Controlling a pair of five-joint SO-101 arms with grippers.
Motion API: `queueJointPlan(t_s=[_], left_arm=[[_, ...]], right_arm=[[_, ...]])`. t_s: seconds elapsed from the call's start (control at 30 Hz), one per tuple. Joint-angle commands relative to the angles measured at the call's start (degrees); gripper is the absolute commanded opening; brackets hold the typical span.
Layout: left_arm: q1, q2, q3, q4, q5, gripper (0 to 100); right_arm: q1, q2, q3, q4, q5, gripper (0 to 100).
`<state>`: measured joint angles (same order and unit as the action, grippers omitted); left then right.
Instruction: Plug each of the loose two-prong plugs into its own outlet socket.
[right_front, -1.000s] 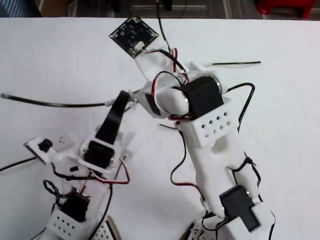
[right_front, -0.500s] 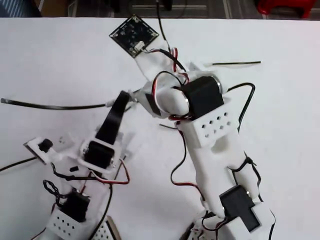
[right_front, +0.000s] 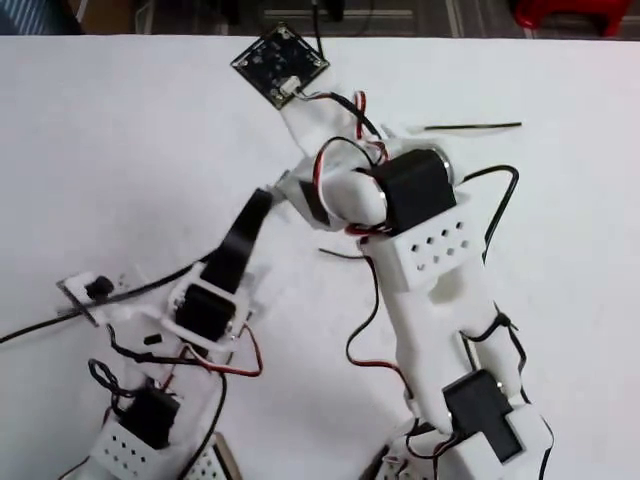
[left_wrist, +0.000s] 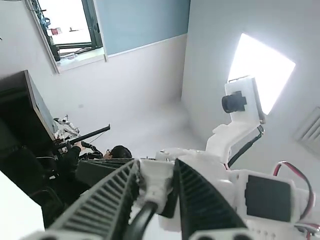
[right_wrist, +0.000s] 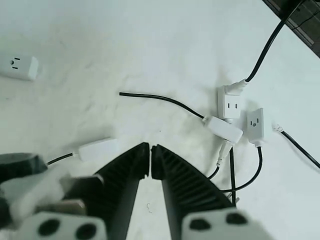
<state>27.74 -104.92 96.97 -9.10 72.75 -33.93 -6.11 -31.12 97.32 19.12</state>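
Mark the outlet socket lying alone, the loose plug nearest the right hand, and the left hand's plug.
lone outlet socket (right_wrist: 18, 66), right wrist view, slotted face
loose plug (right_wrist: 99, 148), right wrist view, middle of body
held plug (left_wrist: 153, 183), left wrist view, white body above cord

My left tool (left_wrist: 156, 169) is black and ribbed; its plug (left_wrist: 155, 189) is white, the cord (left_wrist: 139, 224) black. My right tool (right_wrist: 150, 153) is black and ribbed too. Outlets (right_wrist: 229, 104) white, worktop (right_wrist: 125, 40) white, arms (right_front: 440, 300) white with red and black wires (right_front: 240, 368).

The left gripper (right_front: 270, 193) is just beside the right arm (right_front: 430, 270) above the white table (right_front: 100, 130), with a black cable (right_front: 30, 329) running to the left arm (right_front: 205, 305).
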Motion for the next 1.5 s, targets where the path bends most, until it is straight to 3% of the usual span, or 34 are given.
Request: queueJointPlan(t_s=[0.0, 1.03, 1.47], left_arm=[[4.35, 0.31, 0.09, 1.49, -0.62, 2], [4.44, 0.31, 0.09, 1.58, -0.62, 2], [4.0, 0.31, 0.09, 1.67, -0.62, 2]], right_arm=[[-0.84, 0.04, -2.55, -2.68, -0.53, 1.9], [-4.79, 1.1, -2.55, -4.97, -0.44, 1.9], [4.35, 1.01, -7.03, 0.92, -0.09, 1.9]])
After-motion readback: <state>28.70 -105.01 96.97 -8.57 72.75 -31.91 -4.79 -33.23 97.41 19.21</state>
